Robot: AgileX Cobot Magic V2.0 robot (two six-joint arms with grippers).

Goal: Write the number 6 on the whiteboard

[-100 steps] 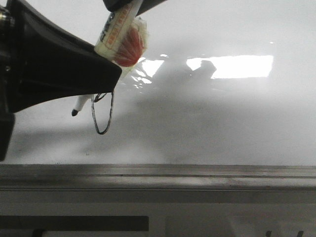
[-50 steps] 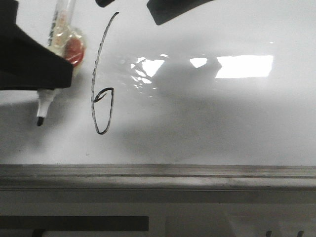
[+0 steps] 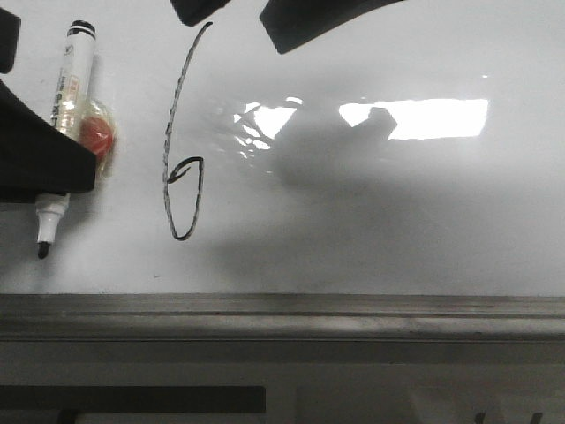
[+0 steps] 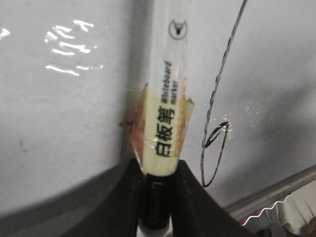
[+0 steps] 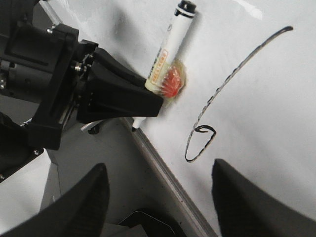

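Finished 6 on whiteboard, left tool at its 9 o'clock clamping marker, right tool open.

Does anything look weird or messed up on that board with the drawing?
Slightly. The number 6 on the whiteboard is very tall and narrow, its stem wobbly and its loop pinched to a point. The marker in the left gripper has crinkled tape and something red stuck round its barrel.

number 6 — black, slim, on whiteboard
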